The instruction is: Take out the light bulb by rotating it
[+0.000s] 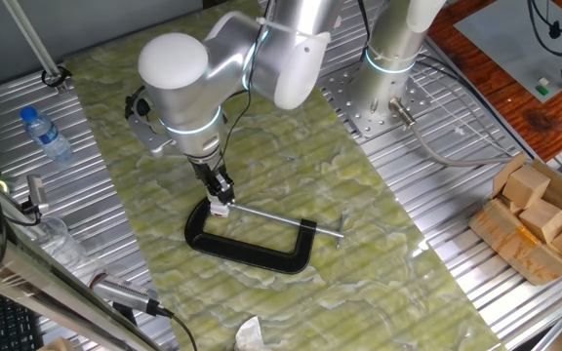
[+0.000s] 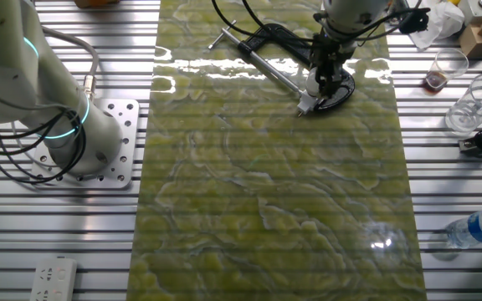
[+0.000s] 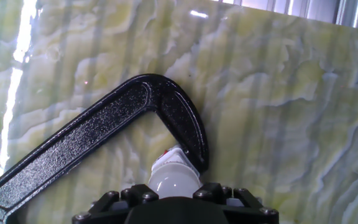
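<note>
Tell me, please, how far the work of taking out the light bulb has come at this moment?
Done: the gripper has reached the light bulb, which sits in the jaw of the black C-clamp. In hand: in the hand view the fingers flank the bulb's dome, though whether they grip it cannot be told. Left: the bulb is not out yet; its base sits against the clamp, so rotating and lifting remain.

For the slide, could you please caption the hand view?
Pincer around the light bulb beside the black C-clamp.

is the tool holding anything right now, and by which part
It looks shut on the light bulb, gripping its rounded dome; the short base points toward the black C-clamp. The contact itself is partly hidden.
</note>
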Robot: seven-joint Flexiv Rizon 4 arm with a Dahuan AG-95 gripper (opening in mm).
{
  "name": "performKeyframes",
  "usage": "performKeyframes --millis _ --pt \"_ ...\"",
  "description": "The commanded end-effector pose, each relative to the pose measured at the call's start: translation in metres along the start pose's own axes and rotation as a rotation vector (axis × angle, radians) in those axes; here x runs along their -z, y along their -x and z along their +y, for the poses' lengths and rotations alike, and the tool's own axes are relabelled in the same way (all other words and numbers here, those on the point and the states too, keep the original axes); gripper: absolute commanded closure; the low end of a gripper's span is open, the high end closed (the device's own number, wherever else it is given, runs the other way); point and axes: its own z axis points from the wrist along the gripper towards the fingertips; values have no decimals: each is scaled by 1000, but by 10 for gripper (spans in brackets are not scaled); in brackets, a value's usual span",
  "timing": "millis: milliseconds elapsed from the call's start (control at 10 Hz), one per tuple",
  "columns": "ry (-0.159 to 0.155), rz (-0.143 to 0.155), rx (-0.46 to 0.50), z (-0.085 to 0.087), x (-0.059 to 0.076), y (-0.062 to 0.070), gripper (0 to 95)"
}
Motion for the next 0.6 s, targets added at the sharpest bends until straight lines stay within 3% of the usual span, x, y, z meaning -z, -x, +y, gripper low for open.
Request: performKeyframes --millis 100,300,400,500,600 --pt "0 -1 -1 0 -1 0 380" --pt "0 -3 2 0 -3 0 380" --pt "0 -4 4 1 -4 0 570" --pt "-1 -3 4 1 -4 0 570" --pt "0 -3 7 1 -4 0 760"
